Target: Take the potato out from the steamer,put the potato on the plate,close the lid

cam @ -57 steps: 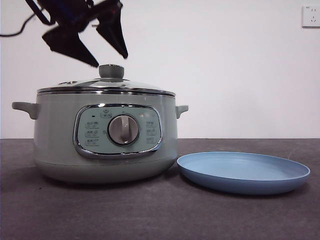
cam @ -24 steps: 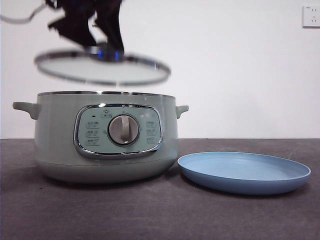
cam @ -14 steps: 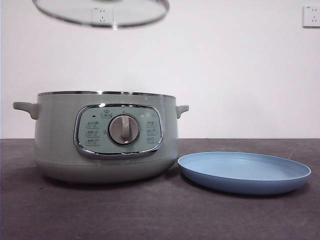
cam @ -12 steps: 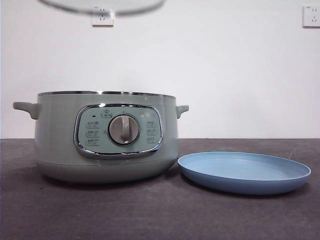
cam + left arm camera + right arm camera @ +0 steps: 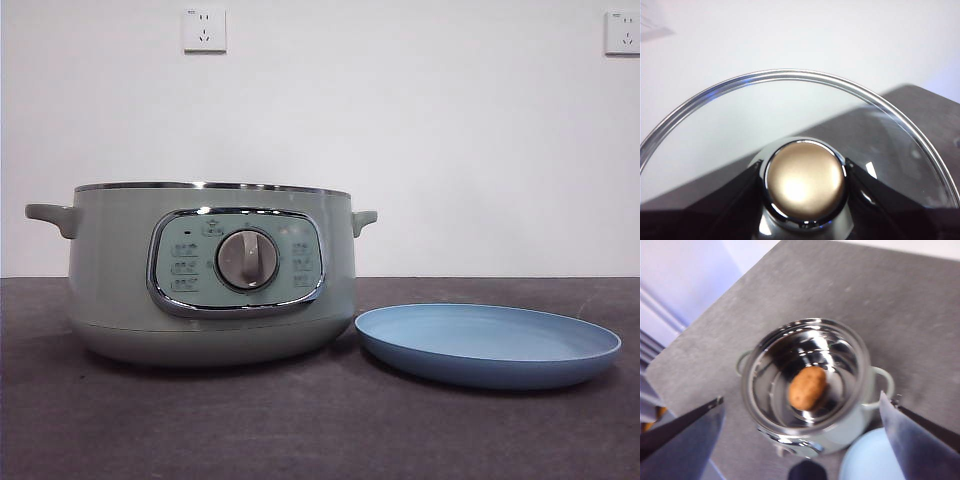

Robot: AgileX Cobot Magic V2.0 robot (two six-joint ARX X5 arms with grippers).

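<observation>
The steamer (image 5: 110,270) stands open on the dark table, left of the light-blue plate (image 5: 488,345). In the right wrist view the potato (image 5: 807,387) lies on the shiny bottom inside the steamer (image 5: 747,385), with the plate (image 5: 867,462) beside the pot. My right gripper (image 5: 801,399) is open and empty, high above the steamer. My left gripper (image 5: 805,185) is shut on the round knob of the glass lid (image 5: 790,75) and holds it up in the air, out of the front view. Neither gripper shows in the front view.
Two wall sockets (image 5: 204,29) are on the white wall behind. The table's edge (image 5: 700,325) runs at the steamer's far side in the right wrist view. Bare table lies in front of the pot and plate.
The lid was taken by its knob, lifted off the steamer and carried up out of the front view. The pot now stands open. The plate has not moved.
</observation>
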